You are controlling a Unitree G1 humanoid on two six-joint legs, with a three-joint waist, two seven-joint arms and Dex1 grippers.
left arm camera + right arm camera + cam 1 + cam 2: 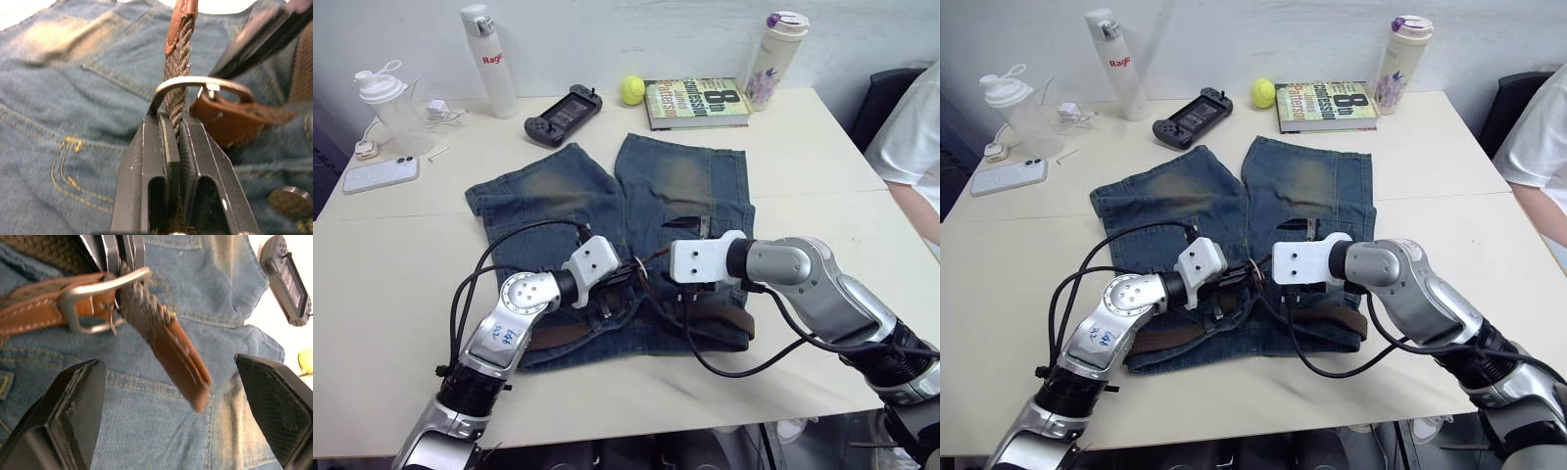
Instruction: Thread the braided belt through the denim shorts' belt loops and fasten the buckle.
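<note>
Belt (720, 323) on shorts (675, 196); book (697, 102) behind.

A pale table (401, 294) carries the clutter along its far edge. At the far left stands a clear shaker bottle (389, 108) with a white lid, and just near it lies a white phone (380, 173), face down. Between them a small white plug (365, 149) rests with its cable. A white charger (438, 108) sits further right. A tall white bottle (489, 61) with red lettering stands next. A dark handheld game controller (564, 114) lies to its right, then a yellow-green tennis ball (632, 90), touching or just beside a book (697, 102) lying flat. A floral tumbler (775, 59) with a purple lid stands right of the book. At the far right a person's white sleeve (913, 137) shows beside a dark chair (883, 98).
</note>
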